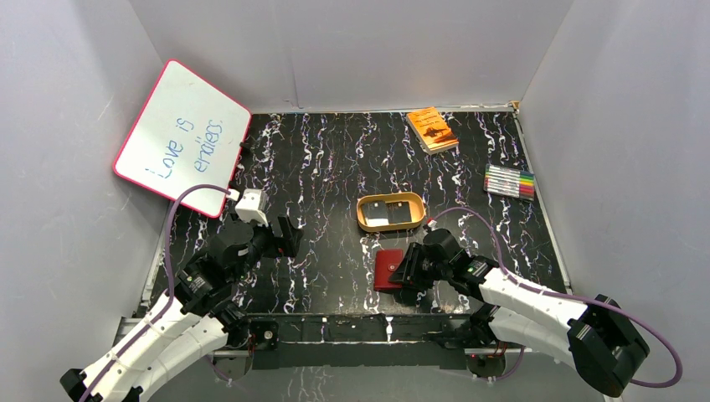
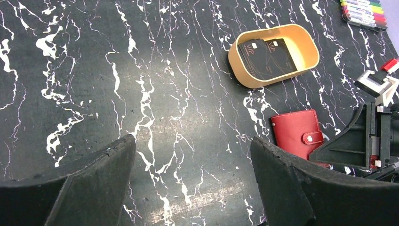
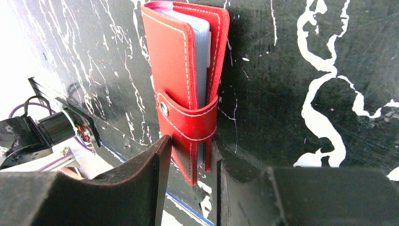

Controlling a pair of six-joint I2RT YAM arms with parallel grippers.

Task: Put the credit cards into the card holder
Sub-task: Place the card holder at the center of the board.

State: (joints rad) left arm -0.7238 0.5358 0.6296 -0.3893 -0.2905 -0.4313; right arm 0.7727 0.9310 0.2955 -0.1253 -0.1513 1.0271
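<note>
Lab-style robot test booth rather than a home: plain pale grey partition walls boxing in a black white-veined marble-pattern tabletop. Black-and-white robot arm at left, its twin at right, trailing a purple cable. Pink-framed handwritten whiteboard propped in the corner.

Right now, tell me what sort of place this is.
Probably a robot lab test cell, not a home: plain pale walls box in a black marbled table, a left arm and right arm are bolted at its near edge, and props like a whiteboard and markers are laid out.
</note>
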